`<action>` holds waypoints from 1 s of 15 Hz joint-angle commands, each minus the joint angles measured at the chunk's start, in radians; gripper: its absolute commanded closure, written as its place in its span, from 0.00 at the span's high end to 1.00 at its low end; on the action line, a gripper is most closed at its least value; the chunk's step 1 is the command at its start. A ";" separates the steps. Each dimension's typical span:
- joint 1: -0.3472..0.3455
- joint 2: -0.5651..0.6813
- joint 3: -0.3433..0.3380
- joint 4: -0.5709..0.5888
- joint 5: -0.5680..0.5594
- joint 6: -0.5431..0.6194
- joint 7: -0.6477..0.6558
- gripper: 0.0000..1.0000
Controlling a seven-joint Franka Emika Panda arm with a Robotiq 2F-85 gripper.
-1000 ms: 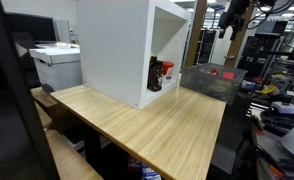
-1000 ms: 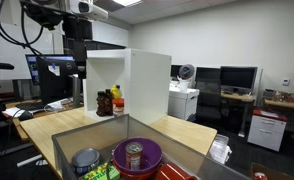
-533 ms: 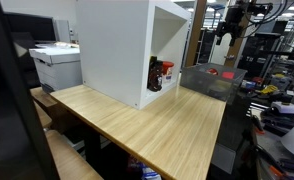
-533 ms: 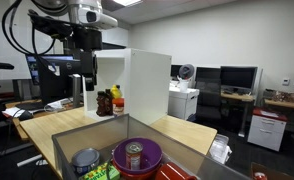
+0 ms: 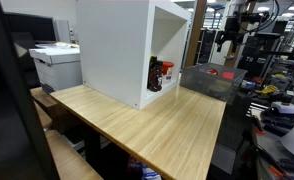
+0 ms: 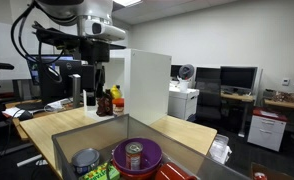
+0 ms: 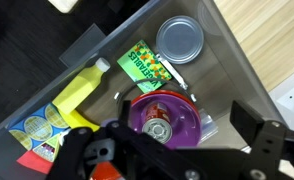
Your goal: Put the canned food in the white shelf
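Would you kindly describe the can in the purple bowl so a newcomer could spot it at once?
Find the clear bin by the wooden table, then the purple bowl inside it. The small can stands upright in that bowl; the wider silver can sits outside it, beside the green packet.

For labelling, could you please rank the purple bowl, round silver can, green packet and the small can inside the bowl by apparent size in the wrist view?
1. purple bowl
2. round silver can
3. green packet, close to it, so unsure
4. small can inside the bowl
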 commanded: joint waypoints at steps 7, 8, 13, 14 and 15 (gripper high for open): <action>-0.032 0.146 -0.049 0.074 -0.025 0.061 0.095 1.00; -0.028 0.159 -0.051 0.082 -0.021 0.076 0.097 1.00; -0.004 0.235 -0.049 0.150 -0.014 0.117 0.097 1.00; 0.002 0.246 -0.051 0.164 -0.008 0.105 0.076 1.00; 0.008 0.251 -0.052 0.177 -0.002 0.081 0.059 1.00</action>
